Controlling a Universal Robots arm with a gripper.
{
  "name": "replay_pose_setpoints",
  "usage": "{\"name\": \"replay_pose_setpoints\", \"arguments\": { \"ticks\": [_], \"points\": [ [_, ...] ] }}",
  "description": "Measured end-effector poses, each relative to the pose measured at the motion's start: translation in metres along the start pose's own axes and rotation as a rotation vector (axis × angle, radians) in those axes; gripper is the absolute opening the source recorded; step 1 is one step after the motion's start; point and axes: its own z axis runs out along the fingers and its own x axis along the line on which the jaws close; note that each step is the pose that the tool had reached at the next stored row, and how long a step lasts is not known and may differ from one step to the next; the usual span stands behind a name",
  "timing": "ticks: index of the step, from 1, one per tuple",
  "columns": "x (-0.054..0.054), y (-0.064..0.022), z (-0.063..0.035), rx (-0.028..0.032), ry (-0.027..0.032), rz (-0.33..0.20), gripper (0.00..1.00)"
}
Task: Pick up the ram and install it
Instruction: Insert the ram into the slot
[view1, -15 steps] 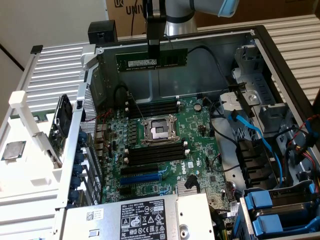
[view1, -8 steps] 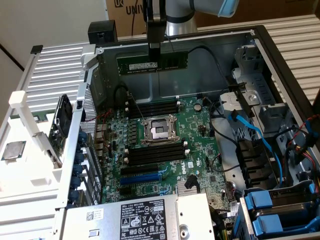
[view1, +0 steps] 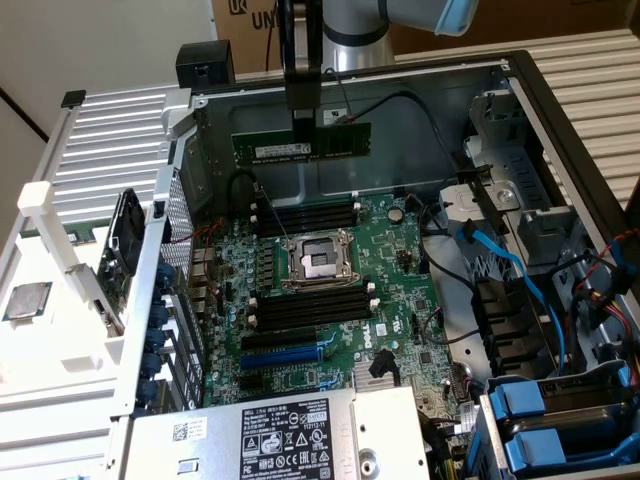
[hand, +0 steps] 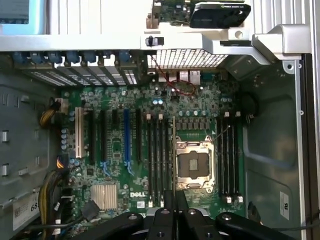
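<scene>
We see the gripper (view1: 303, 122) with its two narrow dark fingers pressed onto the upper edge of the ram (view1: 335, 141), pinching the board face to face near its middle. The ram hangs lengthwise and level in the air, above the motherboard (view1: 400, 300) and in front of the grey sheet-metal wall of the open case (view1: 400, 150). It touches nothing but the fingers. We judge it a light, stiff thing. It is a thin green laminate strip with a white barcode label and small black chips on its face, rigid along its length. It would likely crack or bow if it were squeezed hard or pushed askew. The long top edge seems to us the right place to hold it, since that leaves the contact edge below free and clean. The smooth faces could slip in a weak pinch. Below lie the long black memory slots (view1: 305, 215), glossy plastic channels banked on either side of the square, metal-framed processor socket (view1: 320, 262). Farther out sit a blue expansion slot (view1: 290, 352), a finned silver heat sink (hand: 104, 196) and soft, flat blue cables (view1: 510, 265).
</scene>
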Motion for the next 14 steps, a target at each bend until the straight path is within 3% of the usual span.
{"name": "replay_pose_setpoints", "arguments": {
  "ticks": [6, 10, 14],
  "points": [
    [0.001, -0.0008, 0.0208, 0.0032, -0.0031, 0.000, 0.12],
    [0.001, -0.0011, 0.0264, 0.0043, -0.0026, 0.000, 0.12],
    [0.002, -0.0015, 0.0359, 0.0118, -0.0024, -0.001, 0.12]
  ]
}}
